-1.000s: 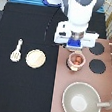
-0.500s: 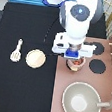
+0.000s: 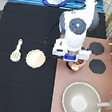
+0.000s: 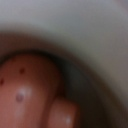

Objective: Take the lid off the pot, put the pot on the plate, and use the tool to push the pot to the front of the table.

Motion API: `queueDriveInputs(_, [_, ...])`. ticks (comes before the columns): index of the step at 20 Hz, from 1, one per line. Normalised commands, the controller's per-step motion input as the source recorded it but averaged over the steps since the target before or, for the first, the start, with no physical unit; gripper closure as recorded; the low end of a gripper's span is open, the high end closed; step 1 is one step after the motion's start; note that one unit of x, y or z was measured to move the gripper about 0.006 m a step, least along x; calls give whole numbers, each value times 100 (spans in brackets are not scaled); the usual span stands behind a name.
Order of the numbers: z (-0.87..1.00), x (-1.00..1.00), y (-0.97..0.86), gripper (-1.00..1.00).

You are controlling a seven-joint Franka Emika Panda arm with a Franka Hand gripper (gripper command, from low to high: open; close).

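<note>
Claw (image 3: 73, 58) hanging low right over pot (image 3: 76, 66) on stove counter (image 3: 96, 82), hiding most of it; grip state impossible to tell. Wrist view filling with pot interior (image 4: 75, 50), reddish contents (image 4: 30, 85). Plate (image 3: 35, 59) sitting on black tabletop (image 3: 17, 87), tool (image 3: 16, 50) lying just beside plate, toward exterior view's left. Grey pan (image 3: 80, 101) near exterior view's bottom.

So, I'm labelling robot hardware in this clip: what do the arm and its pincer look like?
A bulky white arm of rounded segments, with a grey circular joint cap on top. Its white pincer carries a blue block and sits low over the small round pink-tan pot on the pinkish-brown stove counter.
</note>
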Motion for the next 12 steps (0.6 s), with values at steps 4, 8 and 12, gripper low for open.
queueDriveInputs(4, [0, 0, 0, 100])
queueDriveInputs(8, [0, 0, 0, 100])
queueDriveInputs(12, [0, 0, 0, 100])
